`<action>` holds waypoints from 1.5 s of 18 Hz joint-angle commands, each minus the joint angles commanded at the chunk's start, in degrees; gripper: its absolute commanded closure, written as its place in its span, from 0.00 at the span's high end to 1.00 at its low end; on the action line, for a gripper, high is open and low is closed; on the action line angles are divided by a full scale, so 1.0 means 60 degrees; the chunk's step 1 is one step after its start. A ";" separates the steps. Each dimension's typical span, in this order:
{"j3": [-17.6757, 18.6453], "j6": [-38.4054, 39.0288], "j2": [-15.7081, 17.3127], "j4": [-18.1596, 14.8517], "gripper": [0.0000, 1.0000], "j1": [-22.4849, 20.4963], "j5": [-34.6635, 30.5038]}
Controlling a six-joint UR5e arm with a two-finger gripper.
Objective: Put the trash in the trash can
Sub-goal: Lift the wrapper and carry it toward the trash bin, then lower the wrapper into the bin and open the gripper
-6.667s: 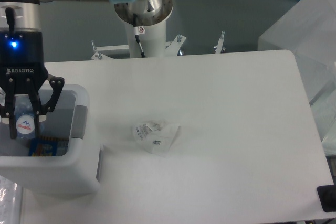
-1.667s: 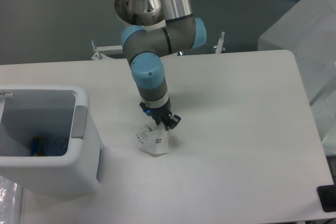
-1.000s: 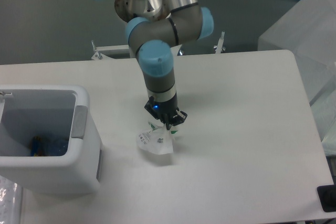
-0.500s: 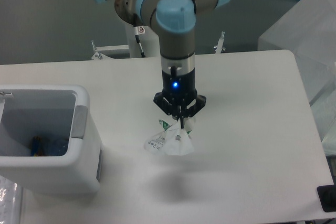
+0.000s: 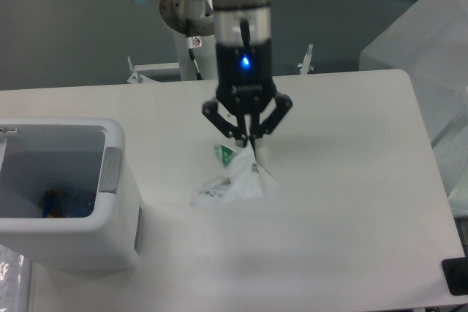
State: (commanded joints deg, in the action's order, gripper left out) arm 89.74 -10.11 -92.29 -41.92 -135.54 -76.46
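My gripper hangs over the middle of the table, shut on the top of the crumpled white plastic wrapper, which dangles below the fingertips, lifted off the table. The white trash can stands at the left edge with its grey handle patch facing the gripper. Inside it, the bottle's bluish label shows at the bottom. The gripper is well to the right of the can.
The arm's base stands behind the table's back edge. A translucent plastic-covered object sits at the far right. A dark object is at the table's lower right corner.
The gripper closed on the wrapper on the table and has risen with it, so it looms larger; the wrapper now hangs in the air. Earlier the bottle was dropped in the can.
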 joint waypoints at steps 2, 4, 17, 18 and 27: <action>-0.0073 0.0015 0.0015 0.0000 0.04 0.0337 0.0014; 0.0101 -0.0043 0.0088 -0.0029 0.04 0.0863 -0.0044; 0.0424 -0.0161 -0.0658 0.0146 0.12 0.2623 -0.0059; 0.0483 -0.0146 -0.0688 0.0146 0.16 0.2754 -0.0059; 0.0922 -0.0044 -0.0659 0.0176 0.40 0.3063 -0.0059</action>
State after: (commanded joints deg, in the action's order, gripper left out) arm 95.27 -10.37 -96.24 -40.87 -117.16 -76.82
